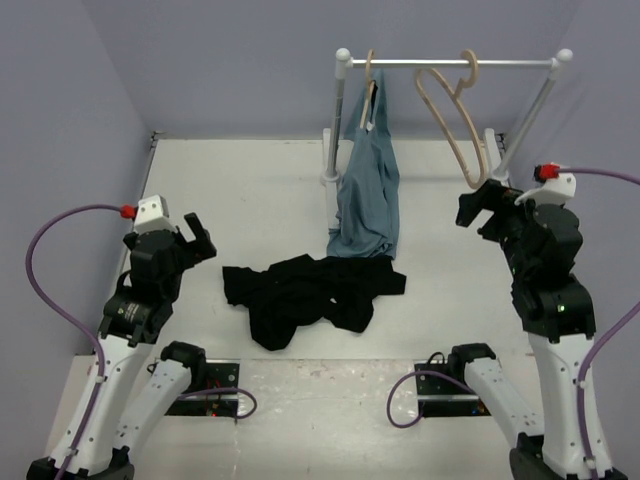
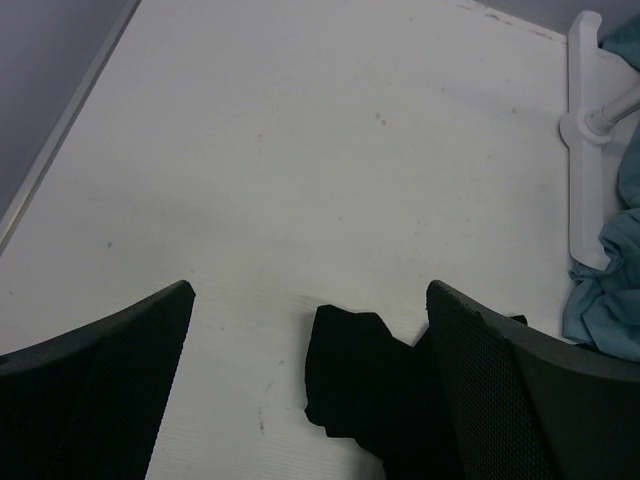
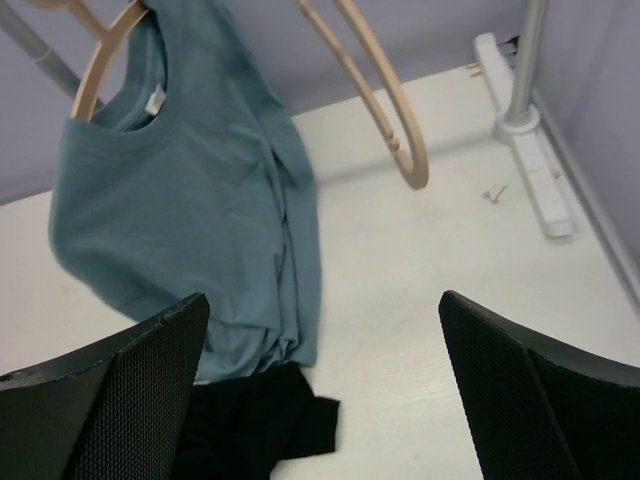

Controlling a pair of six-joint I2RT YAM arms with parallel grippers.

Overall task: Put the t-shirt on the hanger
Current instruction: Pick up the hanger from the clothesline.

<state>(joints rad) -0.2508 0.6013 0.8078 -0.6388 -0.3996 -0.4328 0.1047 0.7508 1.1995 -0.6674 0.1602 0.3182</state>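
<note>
The black t-shirt [image 1: 310, 295] lies crumpled on the white table in front of the rack. Its left end shows in the left wrist view [image 2: 365, 375], its right end in the right wrist view [image 3: 265, 425]. The bare tan wooden hanger [image 1: 455, 115] hangs on the rail at the right; its lower arm shows in the right wrist view [image 3: 385, 105]. My left gripper [image 1: 198, 237] is open and empty, raised left of the t-shirt. My right gripper [image 1: 477, 212] is open and empty, just below the hanger's lower tip.
A white rack with a metal rail [image 1: 455, 62] stands at the back on two feet [image 2: 583, 150]. A blue-grey garment [image 1: 367, 190] hangs from a second hanger [image 3: 105, 55] on the rail's left, its hem pooled on the table against the t-shirt. Purple walls enclose the table.
</note>
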